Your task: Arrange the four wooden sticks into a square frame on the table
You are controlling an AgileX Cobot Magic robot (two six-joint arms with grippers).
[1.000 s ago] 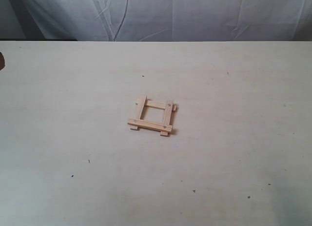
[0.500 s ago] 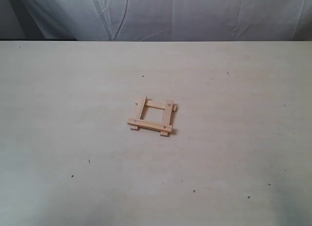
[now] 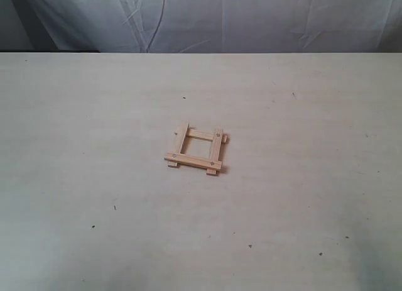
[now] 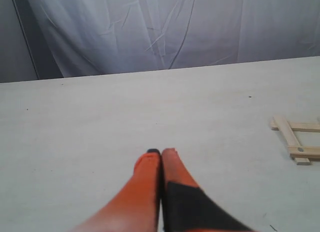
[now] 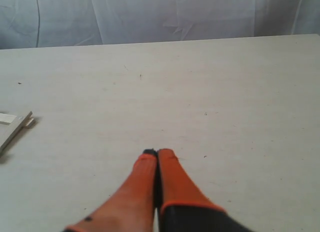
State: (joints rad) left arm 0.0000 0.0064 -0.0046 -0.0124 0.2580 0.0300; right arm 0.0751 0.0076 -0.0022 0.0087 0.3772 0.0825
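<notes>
The four wooden sticks lie as a small square frame [image 3: 196,149] in the middle of the table [image 3: 301,197], corners overlapping. Small dark holes show at the ends of the near strip and at the far right corner. Neither gripper appears in the exterior view. In the left wrist view my left gripper [image 4: 161,153] is shut, its orange fingers pressed together with nothing between them, well away from the frame [image 4: 295,138] at that picture's edge. My right gripper [image 5: 157,153] is likewise shut and empty, with only a corner of the frame [image 5: 14,127] showing far off.
A wrinkled pale cloth backdrop [image 3: 220,17] hangs behind the table's far edge. Tiny dark specks [image 3: 93,226] dot the near part of the tabletop.
A dark shape at the left edge of the exterior view one second ago has gone out of sight. The frame has not moved.
</notes>
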